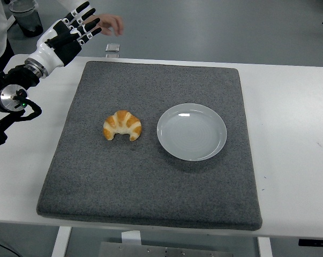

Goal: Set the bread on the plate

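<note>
Golden bread lies ungrasped on grey mat beside empty plate; left robot hand raised, fingers spread, holding nothing.

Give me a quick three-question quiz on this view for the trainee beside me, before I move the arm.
1. True or false: the croissant already lies on the plate.
2. Which side of the plate is the croissant on in the head view? A) left B) right C) behind
3. Fill in: both rest on a grey ____.

Key: 1 false, they sit apart. 2 A. 3 mat. The left hand is raised, fingers spread, holding nothing, beyond the mat's far left corner.
</note>
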